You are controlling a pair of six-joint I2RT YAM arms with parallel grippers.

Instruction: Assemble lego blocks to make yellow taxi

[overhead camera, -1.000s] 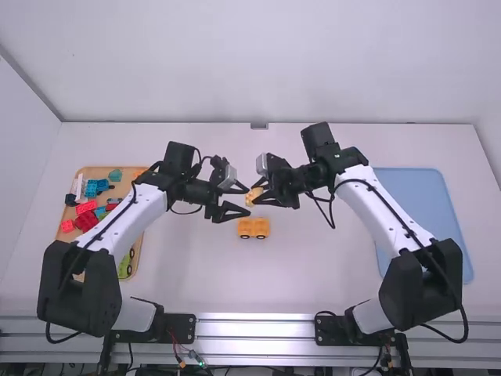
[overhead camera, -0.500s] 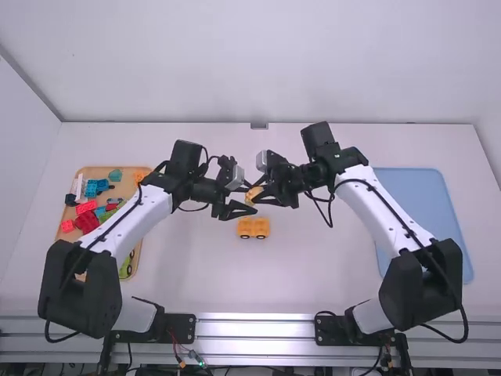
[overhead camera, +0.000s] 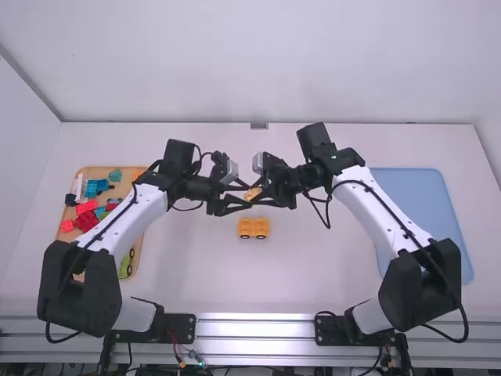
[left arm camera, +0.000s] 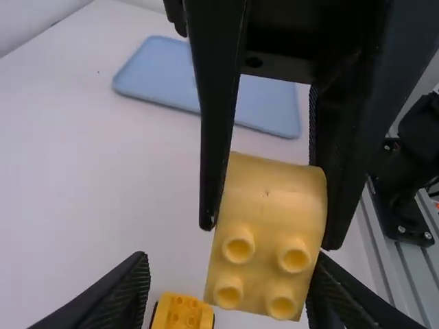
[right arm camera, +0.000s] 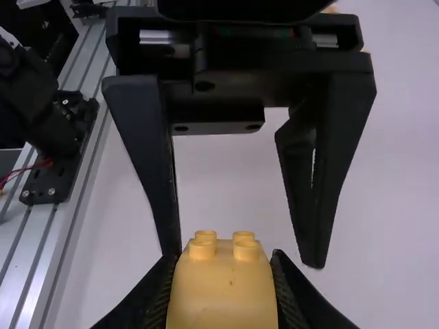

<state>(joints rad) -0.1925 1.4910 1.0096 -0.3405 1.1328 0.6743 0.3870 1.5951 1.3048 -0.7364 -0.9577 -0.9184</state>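
Plainly enough, a white surface (overhead camera: 313, 274) lies under everything, a wall rising behind its far edge. Next in size are the two arms, one coming from each side and meeting just short of the middle of the far half. Along the right edge lies a blue tray (overhead camera: 419, 196), partly behind the right arm. A tan tray (overhead camera: 129, 177) lies along the left edge, with the left arm crossing over it.

Up above the surface, the two grippers face each other. The left gripper (overhead camera: 246, 197) has its fingers spread, their tips close around the raised block; I cannot tell whether they touch it. The right gripper (overhead camera: 255, 195) is pinching that block between its fingers.

On the surface near its middle, just on the near side of the grippers, stands a yellow wheeled base (overhead camera: 254, 228), upright on black wheels. A green wheeled piece (overhead camera: 126, 265) sits in the tan tray's near right corner. Smaller again is the yellow block (left arm camera: 271, 226), held off the surface, its four studs pointing toward the left gripper. Red blocks (overhead camera: 86, 220) and teal blocks (overhead camera: 95, 188) are heaped in the tan tray.
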